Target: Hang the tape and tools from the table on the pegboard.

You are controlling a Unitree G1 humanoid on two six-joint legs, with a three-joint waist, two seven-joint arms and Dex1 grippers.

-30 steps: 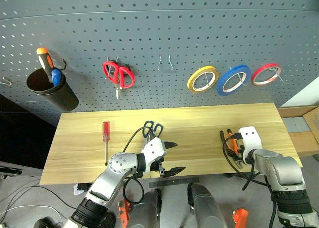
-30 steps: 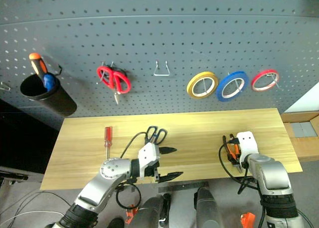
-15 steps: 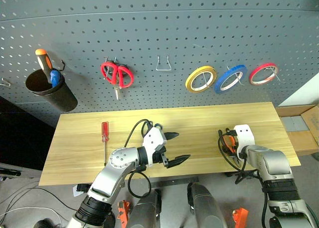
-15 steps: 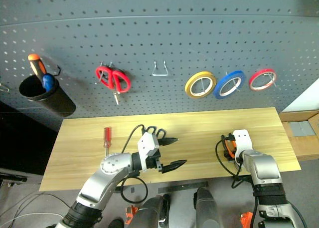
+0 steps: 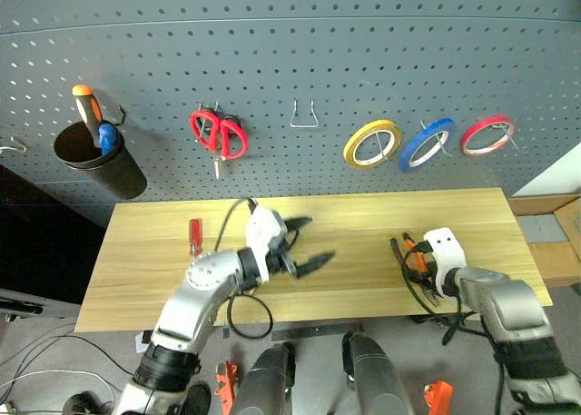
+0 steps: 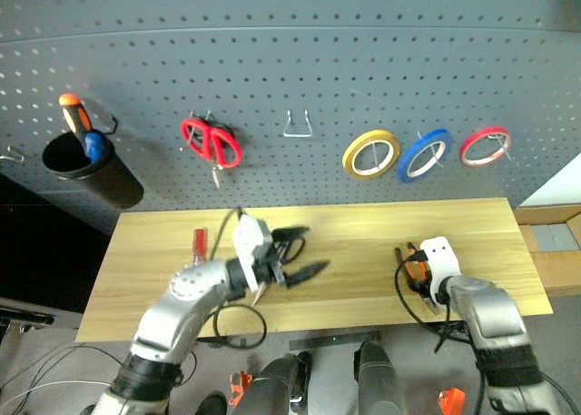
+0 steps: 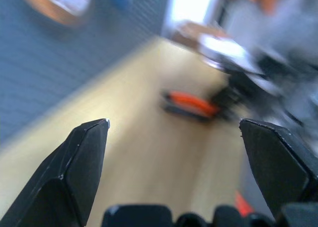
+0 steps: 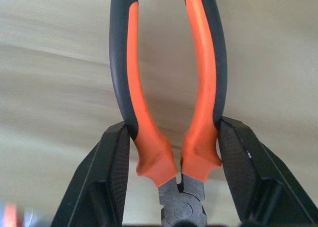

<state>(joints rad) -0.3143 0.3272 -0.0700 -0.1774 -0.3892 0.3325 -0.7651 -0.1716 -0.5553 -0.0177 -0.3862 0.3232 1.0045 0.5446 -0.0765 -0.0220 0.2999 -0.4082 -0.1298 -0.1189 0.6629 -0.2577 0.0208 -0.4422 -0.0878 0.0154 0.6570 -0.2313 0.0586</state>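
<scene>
My right end effector (image 8: 169,152) is down on the tabletop (image 5: 363,220) near its right end, clamped around the pliers (image 8: 169,88): both black fingers (image 8: 112,172) press on the outsides of the orange-and-black handles just above the pivot, handles running away from the wrist, pliers flat on the wood. My left end effector (image 5: 300,242) hangs over the middle of the tabletop with jaws spread wide, nothing between them, pointing toward the right side. The red-handled screwdriver (image 5: 194,233) lies on the tabletop just left of my left arm, apart from the fingers. Dark scissors' loops (image 6: 292,246) peek out right by the left end effector; can't tell if touching. Blue tape (image 5: 427,143) hangs on the pegboard (image 5: 272,52) between the yellow tape (image 5: 372,143) and red tape (image 5: 487,134), well above both end effectors. Red scissors (image 5: 219,134) also hang on the pegboard, black cup (image 5: 100,161) with an orange-handled tool at far left
</scene>
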